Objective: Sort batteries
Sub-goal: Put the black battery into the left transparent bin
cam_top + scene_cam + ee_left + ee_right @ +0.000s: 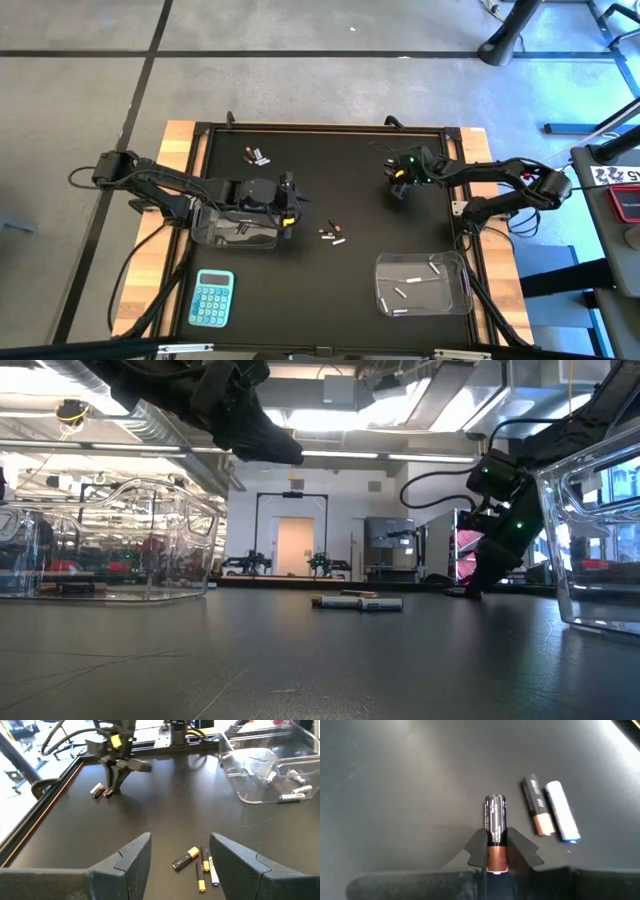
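Observation:
My right gripper (496, 851) is down at the black mat's far right part (400, 188), shut on a dark battery with a copper end (495, 817). Beside that battery lie a second dark one (536, 802) and a silvery-white one (562, 810). My left gripper (180, 862) hangs open above the mat's middle (287, 205), clear of the table. A few batteries (196, 865) lie on the mat below and between its fingers (332, 235). A few more batteries (258, 155) lie at the far left. My right gripper pinches the dark battery at its copper end (496, 856) between its two fingertips. The fingers slant down from the table's right side and lie along the battery. The battery's dark end (495, 802) points away from the gripper, and the battery seems to lie on the mat.
A clear tub (422, 282) holding silvery batteries stands at the near right. Another clear tub (235, 228) stands under my left arm. A blue calculator (212, 298) lies at the near left. The mat has a raised frame (55, 805) round it.

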Tool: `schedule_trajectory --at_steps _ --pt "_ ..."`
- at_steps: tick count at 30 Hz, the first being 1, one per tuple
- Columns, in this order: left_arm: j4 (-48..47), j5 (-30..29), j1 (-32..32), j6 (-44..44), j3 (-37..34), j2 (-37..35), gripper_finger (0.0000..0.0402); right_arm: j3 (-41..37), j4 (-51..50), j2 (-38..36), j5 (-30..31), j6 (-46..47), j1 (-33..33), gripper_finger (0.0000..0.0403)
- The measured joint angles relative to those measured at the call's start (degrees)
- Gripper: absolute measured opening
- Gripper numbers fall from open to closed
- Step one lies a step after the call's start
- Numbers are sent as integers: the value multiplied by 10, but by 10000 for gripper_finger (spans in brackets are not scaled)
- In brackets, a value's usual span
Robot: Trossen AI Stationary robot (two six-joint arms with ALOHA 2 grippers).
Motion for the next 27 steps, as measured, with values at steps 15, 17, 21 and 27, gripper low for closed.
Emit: schedule_trajectory --at_steps 15,17,21,27 --pt "43 58 45 98 0 29 195 79 271 -32 -12 42 311 42" --pt "75 64 45 113 0 46 203 89 292 -31 -13 31 331 42" --pt "154 65 45 114 0 77 232 108 298 -31 -13 14 358 42" --pt "273 65 45 58 0 100 258 125 302 -5 -15 9 373 42"
